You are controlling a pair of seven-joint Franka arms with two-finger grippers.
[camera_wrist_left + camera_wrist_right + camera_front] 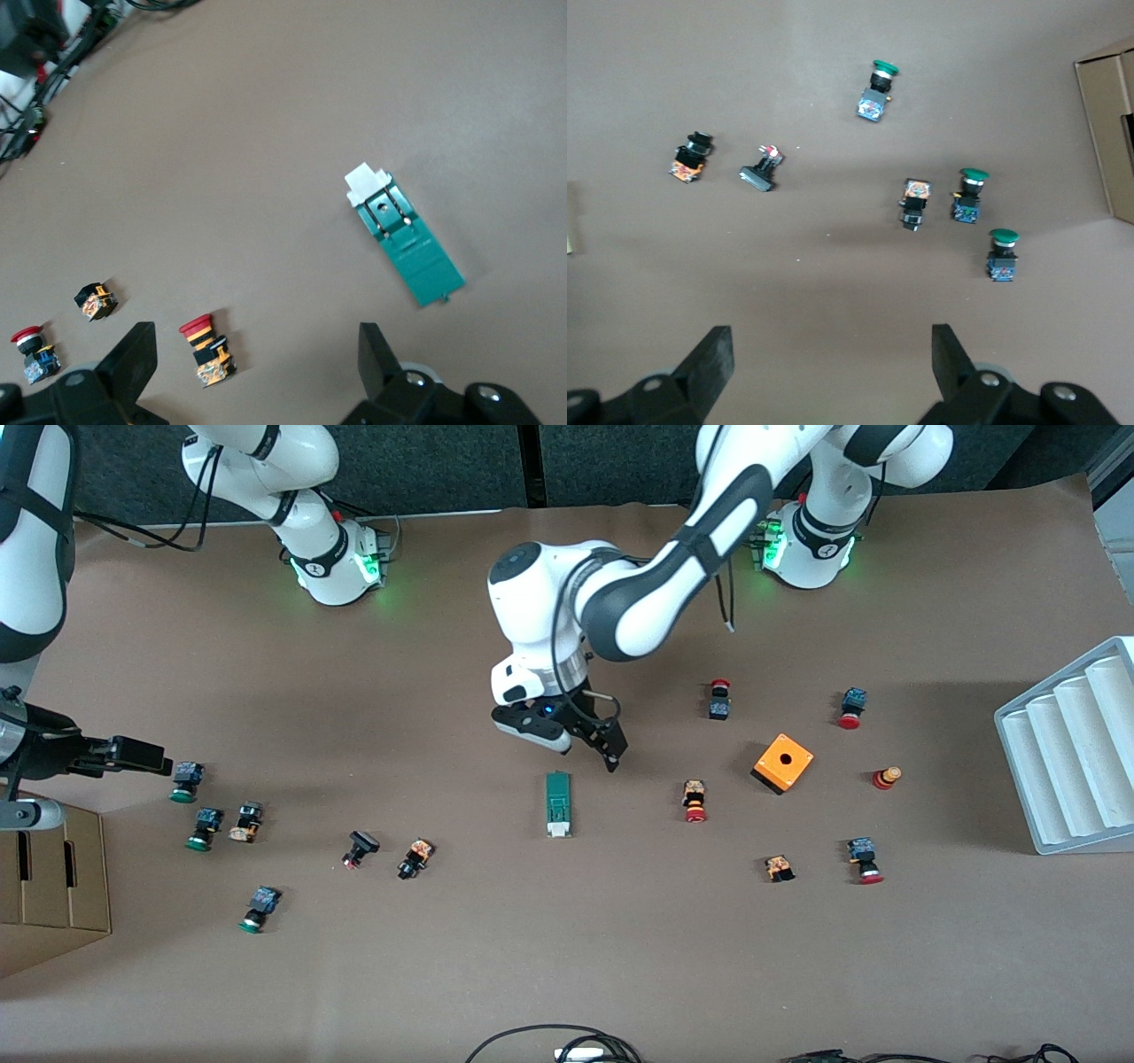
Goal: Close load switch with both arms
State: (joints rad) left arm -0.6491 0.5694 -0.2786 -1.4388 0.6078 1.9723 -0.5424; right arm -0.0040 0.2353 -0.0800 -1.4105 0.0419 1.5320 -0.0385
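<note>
The narrow dark-green rectangular load switch [557,804] lies on the table; the left gripper [586,753] hangs above it, fingers spread, empty; the right gripper [828,363] hovers over green-capped push buttons [974,196], likewise wide apart, empty.

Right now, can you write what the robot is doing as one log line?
left gripper: open, over table by load switch | right gripper: open, waiting near green buttons | load switch: untouched on table

I see the load switch [557,804] mid-table [620,957], below my left hand [587,756]; the cube [783,763] sits toward the left arm's end.
</note>
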